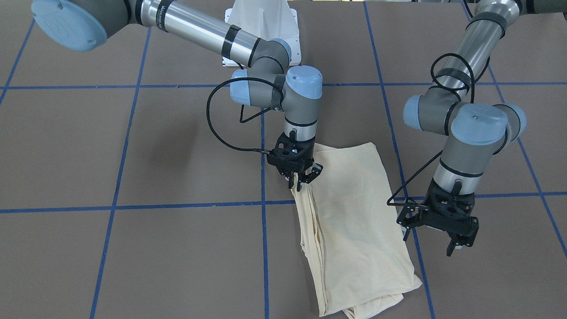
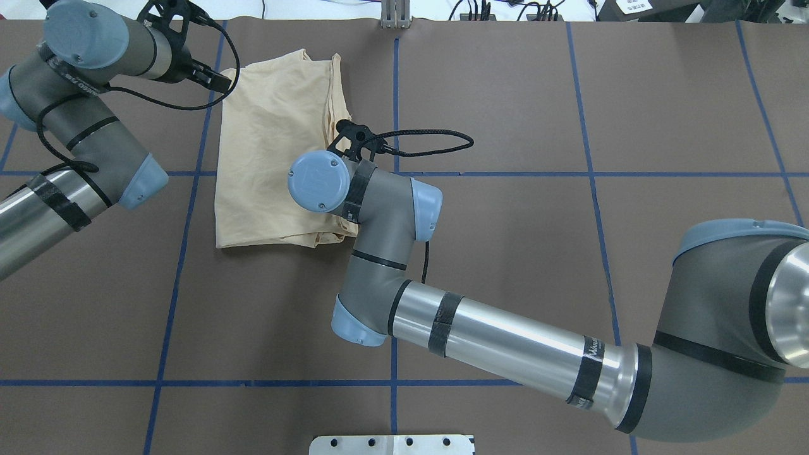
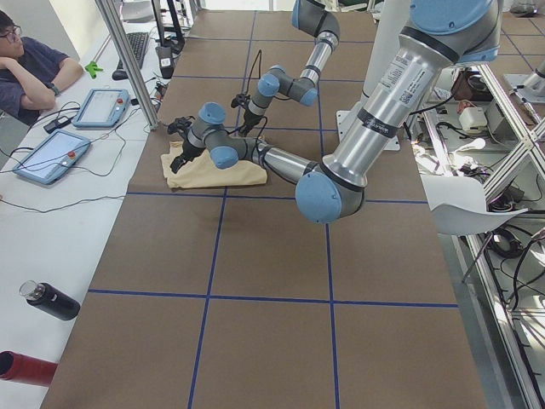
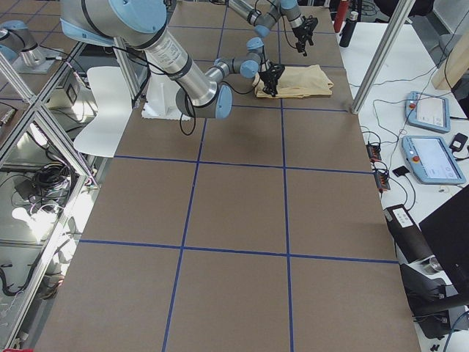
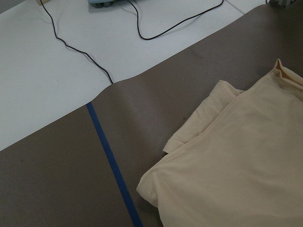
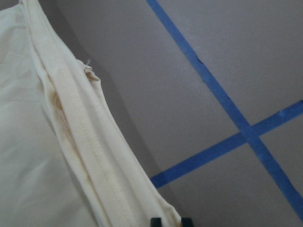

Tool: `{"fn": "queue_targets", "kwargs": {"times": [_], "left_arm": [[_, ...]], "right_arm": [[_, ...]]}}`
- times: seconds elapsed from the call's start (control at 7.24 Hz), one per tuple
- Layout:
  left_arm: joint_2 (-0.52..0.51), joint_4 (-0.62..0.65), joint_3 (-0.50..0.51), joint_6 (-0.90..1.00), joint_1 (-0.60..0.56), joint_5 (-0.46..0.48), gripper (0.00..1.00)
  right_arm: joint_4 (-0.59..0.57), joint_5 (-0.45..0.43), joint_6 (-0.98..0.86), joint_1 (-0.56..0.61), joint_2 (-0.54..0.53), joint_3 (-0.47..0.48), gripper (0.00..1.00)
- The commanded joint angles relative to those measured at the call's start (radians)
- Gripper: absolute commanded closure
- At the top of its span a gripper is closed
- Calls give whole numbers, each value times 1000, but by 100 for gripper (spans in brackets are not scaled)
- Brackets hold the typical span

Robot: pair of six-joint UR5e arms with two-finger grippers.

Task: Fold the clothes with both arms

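With the shirt (image 1: 354,212) about to be pinched only by the right gripper (image 1: 298,180) and the left gripper (image 1: 428,240) held open and empty, the folded layers could be dragged apart.

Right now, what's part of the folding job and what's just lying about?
Job: cream shirt, its edge between the right gripper's closing fingers; left gripper, open beside it.
Lying about: black bottle, red bottle and two tablets on the side table; a seated person.
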Motion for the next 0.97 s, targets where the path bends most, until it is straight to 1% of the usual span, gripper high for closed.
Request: {"fn": "queue_targets", "kwargs": {"times": [0.0,0.14,0.28,0.41,0.55,0.83], "left_arm": [[2,0,-1,0,0,-1,0],[2,0,-3,0,0,-1,0],[2,0,-3,0,0,-1,0],[2,0,-3,0,0,-1,0],[12,0,-15,0,0,-1,0],[15,0,-27,0,2,-1,0]], "right_arm": [[-4,3,-17,-3,0,2,100],[-9,9,-30,-3,-4,23,100],[-50,21,-32,-1,-53,116,100],[-101,41,-43,-1,-140,257,100],[-113,40,-41,-1,-267,404,100],[-170,8,-40,-73,-522,723,100]]}}
